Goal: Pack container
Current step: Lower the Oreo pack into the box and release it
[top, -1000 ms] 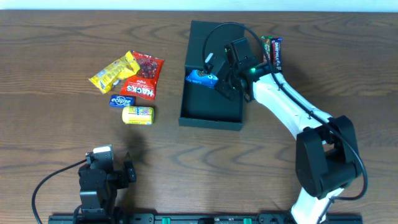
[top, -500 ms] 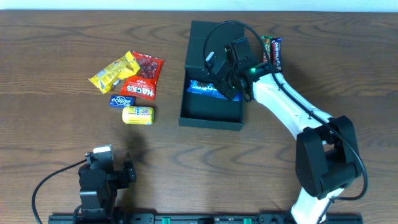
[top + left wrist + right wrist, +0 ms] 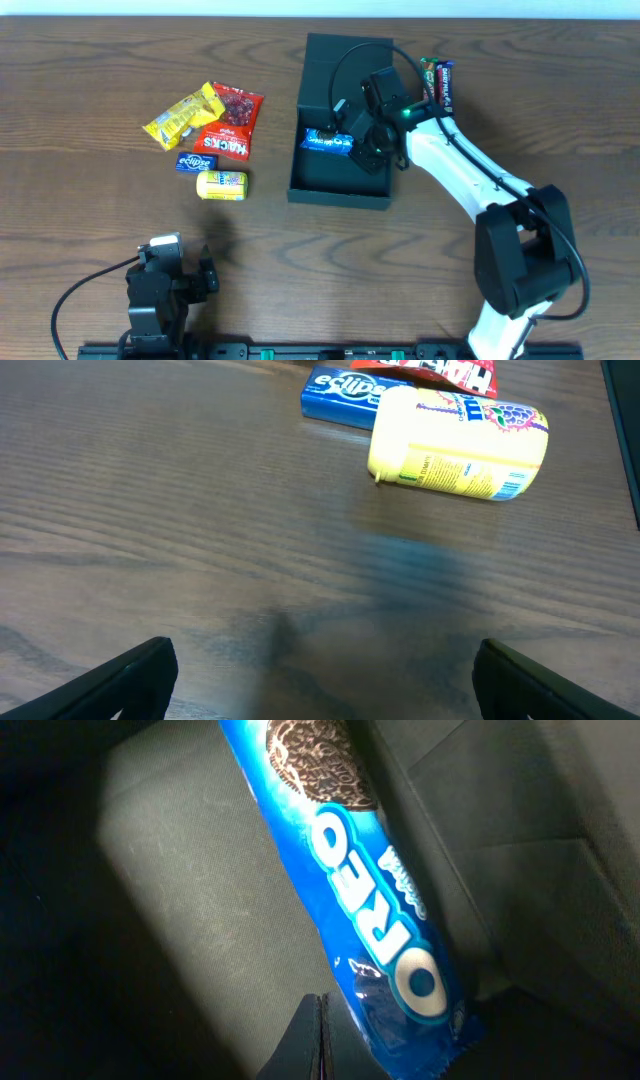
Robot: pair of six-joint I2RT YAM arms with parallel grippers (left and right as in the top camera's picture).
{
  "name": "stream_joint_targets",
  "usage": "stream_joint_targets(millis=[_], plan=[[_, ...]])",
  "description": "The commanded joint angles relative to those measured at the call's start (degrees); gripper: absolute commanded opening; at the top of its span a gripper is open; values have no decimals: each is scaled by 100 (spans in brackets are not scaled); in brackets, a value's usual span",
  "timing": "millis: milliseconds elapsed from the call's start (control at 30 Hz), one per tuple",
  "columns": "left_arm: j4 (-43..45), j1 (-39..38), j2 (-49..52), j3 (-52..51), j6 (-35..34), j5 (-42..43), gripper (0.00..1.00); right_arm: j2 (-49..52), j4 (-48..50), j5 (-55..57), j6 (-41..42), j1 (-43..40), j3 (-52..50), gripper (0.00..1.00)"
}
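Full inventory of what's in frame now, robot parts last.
matte teal-black rectangular container: 1, dark, mid-table, lid open
blue Oreo biscuit packet: 1, blue, lying inside the container
yellow crinkly sweet packet: 1, yellow, leftmost of the cluster left of the container
red bag of dark sweets: 1, red, cluster's far side
blue eclipse gum pack: 1, blue, just beyond the tube
yellow plastic tube: 1, yellow, cluster's near end
dark-wrapped snack bars: 2, dark, right of the container
brown wooden table: 1, brown, under everything
left gripper: 1, black, open, near the tube
right gripper: 1, black, shut, inside the container beside the Oreo packet
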Motion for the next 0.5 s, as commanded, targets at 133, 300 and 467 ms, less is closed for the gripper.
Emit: stream_joint_targets(millis=[133,300,467], plan=[[-37,35,-37,-83,-61,-17,95,476,-22,37,-367,4,26,1],[-37,35,-37,-83,-61,-17,95,529,57,260,-428,4,24,1],[-37,35,-37,-83,-61,-17,95,531,151,824,-501,20,26,2]])
